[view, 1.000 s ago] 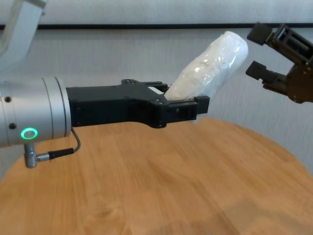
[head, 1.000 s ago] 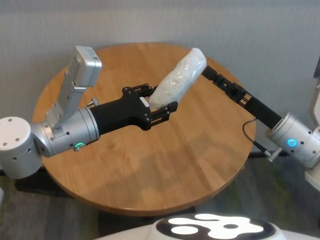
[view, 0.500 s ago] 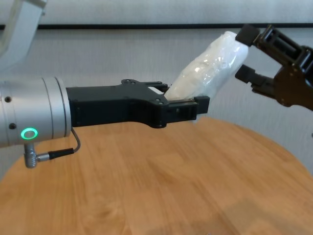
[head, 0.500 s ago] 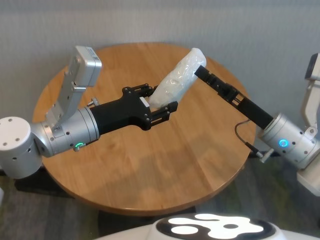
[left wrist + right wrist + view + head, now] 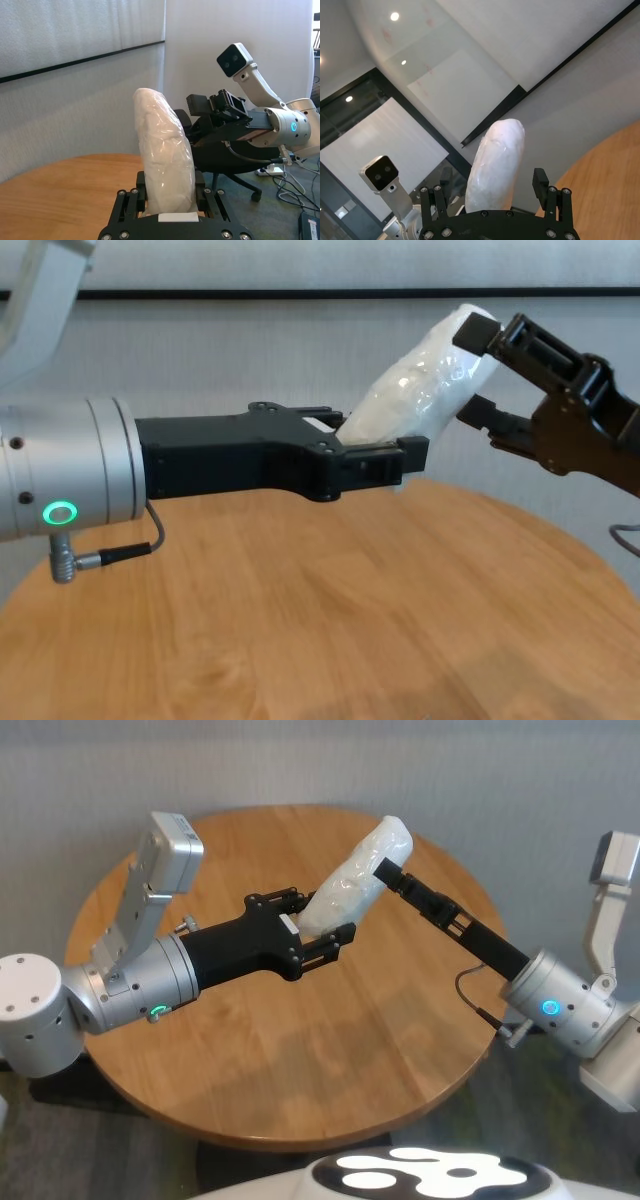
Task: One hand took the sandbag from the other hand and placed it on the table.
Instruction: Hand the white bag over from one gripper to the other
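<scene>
My left gripper (image 5: pixel 322 920), with the green ring, is shut on the lower end of the white sandbag (image 5: pixel 355 880) and holds it tilted up above the round wooden table (image 5: pixel 300 1060). My right gripper (image 5: pixel 378 866), with the blue ring, is open, with its fingers on either side of the sandbag's upper end. In the chest view the right gripper (image 5: pixel 472 372) straddles the top of the sandbag (image 5: pixel 420 395), which the left gripper (image 5: pixel 375 440) holds. In the right wrist view the sandbag (image 5: pixel 495 170) stands between the spread fingers (image 5: pixel 540 181) with gaps on both sides.
The table (image 5: pixel 300 620) lies well below both grippers. A grey wall stands behind it. The left wrist view shows a black office chair (image 5: pixel 225 170) and cables (image 5: pixel 300 200) on the floor beyond the table's edge. My body's white cover (image 5: pixel 430 1175) is at the near edge.
My right gripper has moved in toward the sandbag's upper end and now straddles it, still open. My left gripper and the sandbag have not moved.
</scene>
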